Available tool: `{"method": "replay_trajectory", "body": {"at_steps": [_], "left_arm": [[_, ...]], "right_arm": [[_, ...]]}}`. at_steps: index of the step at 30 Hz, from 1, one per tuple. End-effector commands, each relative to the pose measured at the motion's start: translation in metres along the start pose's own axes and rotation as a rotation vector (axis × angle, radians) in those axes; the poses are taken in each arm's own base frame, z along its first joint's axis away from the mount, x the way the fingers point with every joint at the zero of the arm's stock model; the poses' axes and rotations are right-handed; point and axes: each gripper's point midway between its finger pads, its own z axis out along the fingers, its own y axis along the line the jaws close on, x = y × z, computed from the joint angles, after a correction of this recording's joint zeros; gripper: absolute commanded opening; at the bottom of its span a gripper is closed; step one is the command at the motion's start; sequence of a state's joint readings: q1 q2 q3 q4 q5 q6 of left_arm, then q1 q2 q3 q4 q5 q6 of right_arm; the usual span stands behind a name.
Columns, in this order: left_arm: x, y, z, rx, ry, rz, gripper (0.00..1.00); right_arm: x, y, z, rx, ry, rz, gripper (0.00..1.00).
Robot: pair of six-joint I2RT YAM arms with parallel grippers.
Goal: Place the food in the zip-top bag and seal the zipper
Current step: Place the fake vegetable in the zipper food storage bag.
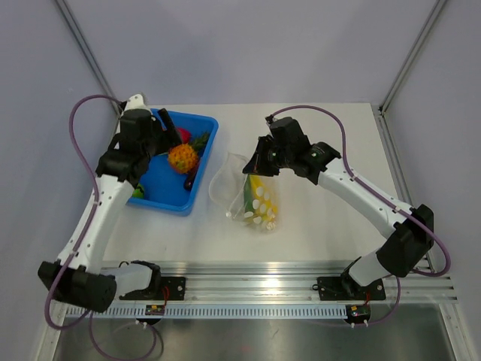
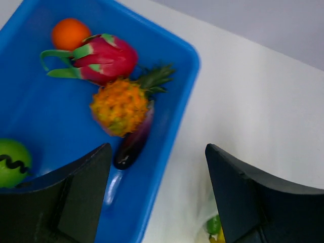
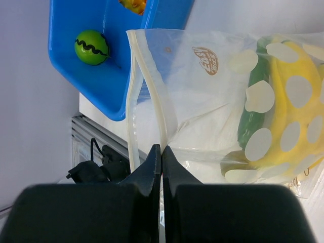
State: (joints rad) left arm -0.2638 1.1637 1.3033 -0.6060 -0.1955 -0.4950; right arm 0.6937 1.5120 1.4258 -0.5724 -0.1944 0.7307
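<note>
The right gripper [image 3: 161,152] has its fingers pressed together on one lip of the zip-top bag [image 3: 202,96], pinching the film just below the zipper [image 3: 158,98]. That pinch lifts one side of the mouth, and the two pale strips stand apart, so the opening faces the blue bin [image 2: 45,116], probably to give the other arm a clear way in. The bag lies at the centre of the top view on the bench [image 1: 225,241], just right of the bin. It already holds a yellow piece [image 3: 279,114] and a green piece [image 3: 248,124] behind its white-dotted print. The left gripper [image 2: 157,167] hangs over the bin at the upper left of the top view, its fingers spread wide with nothing between them, which looks like readiness for another pick. Below it lie a toy pineapple [image 2: 119,106], with a dragon fruit [image 2: 104,58] and an aubergine [image 2: 132,147] touching it, an orange [image 2: 70,33] in the far corner and a green striped ball [image 2: 11,162] apart at the left edge. With this food unpacked and the zipper open, the task seems roughly midway.
</note>
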Motion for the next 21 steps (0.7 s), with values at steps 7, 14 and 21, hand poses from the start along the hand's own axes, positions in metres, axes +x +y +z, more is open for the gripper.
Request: {"method": "replay_trajectory", "body": {"at_steps": [7, 14, 21], "left_arm": [[0.016, 0.085, 0.099, -0.283, 0.184, -0.06, 0.79], [0.01, 0.099, 0.16, -0.288, 0.235, -0.041, 0.92], [0.027, 0.107, 0.203, -0.227, 0.268, -0.145, 0.79]], "right_arm": [[-0.009, 0.019, -0.02, -0.061, -0.051, -0.053, 0.0], [-0.008, 0.017, -0.018, -0.045, -0.043, -0.069, 0.0], [-0.005, 0.016, -0.009, -0.046, -0.015, -0.066, 0.0]]}}
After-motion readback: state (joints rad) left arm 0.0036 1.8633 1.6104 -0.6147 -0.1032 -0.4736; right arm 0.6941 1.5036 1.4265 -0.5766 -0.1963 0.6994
